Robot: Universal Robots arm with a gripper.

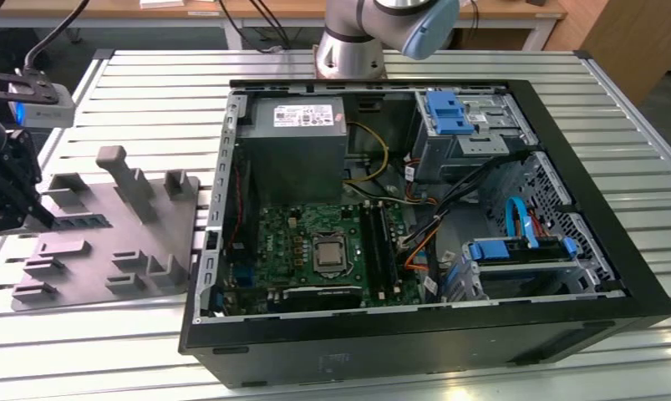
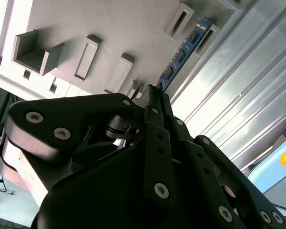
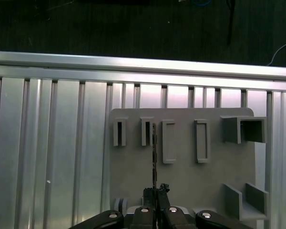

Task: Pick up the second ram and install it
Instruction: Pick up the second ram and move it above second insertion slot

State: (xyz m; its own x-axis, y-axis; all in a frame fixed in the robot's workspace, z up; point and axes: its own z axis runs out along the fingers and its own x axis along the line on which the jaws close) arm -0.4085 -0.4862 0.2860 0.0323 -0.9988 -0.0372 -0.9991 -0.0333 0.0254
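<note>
Pincer is pinched shut on the near end of the memory stick in the first wrist view, gripping its flat faces so the stick stands on edge, judged to be the attitude a motherboard slot requires. The stick is over the grey tray on the table, beside the tray's narrow slots and well apart from the open computer case; whether it is clear of the tray cannot be told. The arm reaches to the exterior view's left, its wrist canted down over the tray.
</note>
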